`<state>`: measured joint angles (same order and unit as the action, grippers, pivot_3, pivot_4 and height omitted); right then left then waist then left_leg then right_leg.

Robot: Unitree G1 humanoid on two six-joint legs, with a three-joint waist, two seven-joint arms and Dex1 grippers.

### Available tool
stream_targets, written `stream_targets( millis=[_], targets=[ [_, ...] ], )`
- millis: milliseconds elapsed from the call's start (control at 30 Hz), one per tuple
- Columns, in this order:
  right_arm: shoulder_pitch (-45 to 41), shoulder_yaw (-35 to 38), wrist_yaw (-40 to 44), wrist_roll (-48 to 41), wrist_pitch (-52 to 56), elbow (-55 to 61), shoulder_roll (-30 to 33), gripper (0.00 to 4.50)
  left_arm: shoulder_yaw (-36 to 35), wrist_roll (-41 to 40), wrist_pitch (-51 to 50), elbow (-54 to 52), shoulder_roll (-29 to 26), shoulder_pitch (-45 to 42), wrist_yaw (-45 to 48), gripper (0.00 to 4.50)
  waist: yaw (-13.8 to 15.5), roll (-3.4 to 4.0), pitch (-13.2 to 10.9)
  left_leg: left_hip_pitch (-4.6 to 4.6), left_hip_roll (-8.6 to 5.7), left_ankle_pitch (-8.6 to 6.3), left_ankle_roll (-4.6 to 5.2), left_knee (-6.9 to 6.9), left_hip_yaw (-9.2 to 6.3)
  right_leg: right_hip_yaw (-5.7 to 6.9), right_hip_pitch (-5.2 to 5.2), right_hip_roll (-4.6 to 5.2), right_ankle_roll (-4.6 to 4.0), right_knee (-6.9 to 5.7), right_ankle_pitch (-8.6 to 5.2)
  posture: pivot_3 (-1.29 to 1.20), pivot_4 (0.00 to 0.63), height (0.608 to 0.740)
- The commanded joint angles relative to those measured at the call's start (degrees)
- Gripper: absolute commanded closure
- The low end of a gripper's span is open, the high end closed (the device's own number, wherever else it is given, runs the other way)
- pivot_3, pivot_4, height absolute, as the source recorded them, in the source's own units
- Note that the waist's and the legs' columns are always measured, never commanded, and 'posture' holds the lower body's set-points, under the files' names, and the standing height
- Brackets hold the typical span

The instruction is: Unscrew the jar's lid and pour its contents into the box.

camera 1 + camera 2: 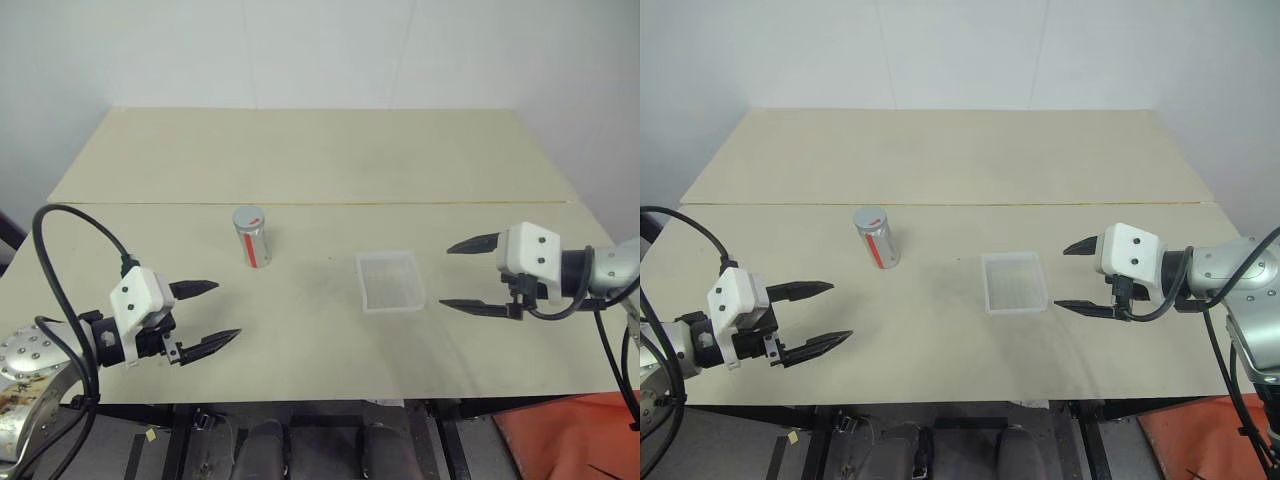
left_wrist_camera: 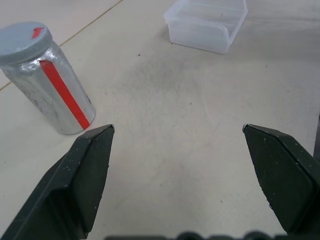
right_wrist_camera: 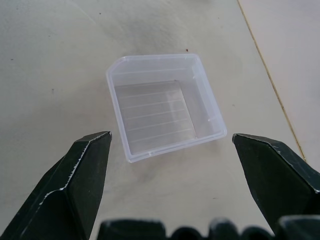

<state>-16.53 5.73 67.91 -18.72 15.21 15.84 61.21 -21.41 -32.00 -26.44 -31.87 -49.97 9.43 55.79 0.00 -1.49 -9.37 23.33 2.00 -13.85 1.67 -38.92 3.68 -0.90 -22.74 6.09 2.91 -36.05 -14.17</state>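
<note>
The silver jar (image 1: 252, 240) with a red stripe stands upright on the table, left of centre, and its grey lid (image 1: 248, 217) with a small red mark sits on top. The contents are hidden inside. The clear plastic box (image 1: 390, 281) lies empty right of centre. My left gripper (image 1: 207, 315) hovers open at the front left, a short way in front of and left of the jar (image 2: 50, 85). My right gripper (image 1: 466, 275) is open just right of the box (image 3: 165, 112), pointing at it. Neither gripper touches anything.
The beige table (image 1: 320, 340) has a seam line (image 1: 400, 204) across its middle behind the jar and box. A white wall stands behind the far edge. Black cables (image 1: 70, 260) loop from the left arm at the front left.
</note>
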Motion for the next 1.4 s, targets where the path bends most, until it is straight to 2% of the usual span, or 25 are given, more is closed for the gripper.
stream_targets(
  millis=[33, 400, 467, 567, 767, 900, 1000, 1167, 1233, 1400],
  targets=[
    [-0.1, 1.49, -0.68, -0.05, -1.17, 1.31, -0.25, 0.0, -1.53, -1.56, 0.18, -1.36, -0.51, -0.61, 0.34, 0.05, 0.0, 0.0, 0.0, 0.0, 0.0, 0.0, 0.0, 0.0, 0.0, 0.0, 0.0, 0.0, 0.0, 0.0, 0.0, 0.0, 0.15, 0.74],
    [-0.78, 0.34, -0.73, 0.49, -1.64, 0.81, -1.58, 0.0, -2.63, -1.95, -0.31, -2.68, -0.46, 0.16, -1.46, 0.05, 0.0, 0.0, 0.0, 0.0, 0.0, 0.0, 0.0, 0.0, 0.0, 0.0, 0.0, 0.0, 0.0, 0.0, 0.0, 0.0, 0.15, 0.74],
    [-0.76, 0.08, -0.95, 0.62, -1.62, 0.83, -1.93, 0.0, -1.77, 0.51, 1.04, -2.64, 2.37, -0.5, -6.09, 0.05, 0.0, 0.01, 0.0, 0.0, 0.0, 0.0, 0.0, 0.0, 0.0, 0.0, 0.0, 0.0, 0.0, 0.0, 0.0, 0.0, 0.15, 0.74],
    [-0.55, 0.02, -1.0, 0.75, -1.65, 1.09, -2.23, 0.0, 2.01, 9.54, 4.55, -3.81, 10.45, -1.72, -18.79, 0.05, 0.11, 0.01, 0.01, -0.06, -0.02, 0.0, 0.0, 0.0, -0.03, -0.01, 0.09, 0.01, 0.0, 0.03, 0.0, 0.0, 0.15, 0.74],
    [-1.79, -0.95, -0.69, 1.12, -2.22, -0.08, -2.9, 0.0, 8.6, 18.91, 6.71, -8.29, 21.22, 2.55, -30.76, 0.05, 0.23, -0.03, -0.01, -0.04, -0.04, 0.0, 0.0, -0.01, -0.08, -0.01, 0.14, 0.04, 0.01, 0.07, 0.03, 0.0, 0.15, 0.74],
    [-2.43, -1.87, -0.53, 1.32, -2.46, -0.19, -3.82, 0.0, 12.98, 23.96, 9.86, -3.95, 31.08, -0.92, -40.31, 0.05, 0.54, -0.02, 0.0, -0.16, -0.05, 0.0, 0.0, -0.04, -0.13, 0.01, 0.27, 0.02, -0.01, 0.04, 0.06, 0.0, 0.15, 0.74],
    [-3.05, -2.44, -0.64, 1.57, -2.31, -0.28, -4.26, 0.0, 14.92, 25.55, 15.24, 1.3, 36.71, -4.0, -43.37, 0.05, 0.73, -0.02, 0.0, -0.15, -0.1, 0.0, 0.01, -0.08, -0.17, 0.06, 0.37, 0.05, 0.03, 0.1, 0.08, 0.0, 0.15, 0.74],
    [-4.17, -2.59, -0.66, 1.95, -2.39, -0.78, -4.46, 0.0, 19.39, 29.42, 25.01, 12.39, 40.44, -7.3, -44.35, 0.05, 0.69, -0.02, 0.0, -0.12, -0.14, -0.01, 0.02, -0.08, -0.17, 0.06, 0.36, 0.08, 0.06, 0.14, 0.1, 0.0, 0.15, 0.74],
    [-3.68, -2.28, -0.9, 2.05, -2.23, -0.31, -4.3, 0.0, 20.87, 34.04, 28.22, 15.74, 39.87, -8.6, -46.61, 0.05, 0.66, -0.02, 0.0, -0.1, -0.14, -0.01, 0.02, -0.07, -0.17, 0.06, 0.33, 0.08, 0.06, 0.15, 0.1, 0.0, 0.15, 0.74],
    [-1.58, -0.81, -1.16, 1.49, -1.26, 1.76, -3.77, 0.0, 21.32, 37.13, 29.78, 19.61, 42.52, -11.54, -51.57, 0.05, 0.68, -0.02, 0.0, -0.09, -0.14, -0.01, 0.02, -0.08, -0.18, 0.06, 0.33, 0.08, 0.08, 0.14, 0.11, 0.0, 0.15, 0.74]
  ],
)
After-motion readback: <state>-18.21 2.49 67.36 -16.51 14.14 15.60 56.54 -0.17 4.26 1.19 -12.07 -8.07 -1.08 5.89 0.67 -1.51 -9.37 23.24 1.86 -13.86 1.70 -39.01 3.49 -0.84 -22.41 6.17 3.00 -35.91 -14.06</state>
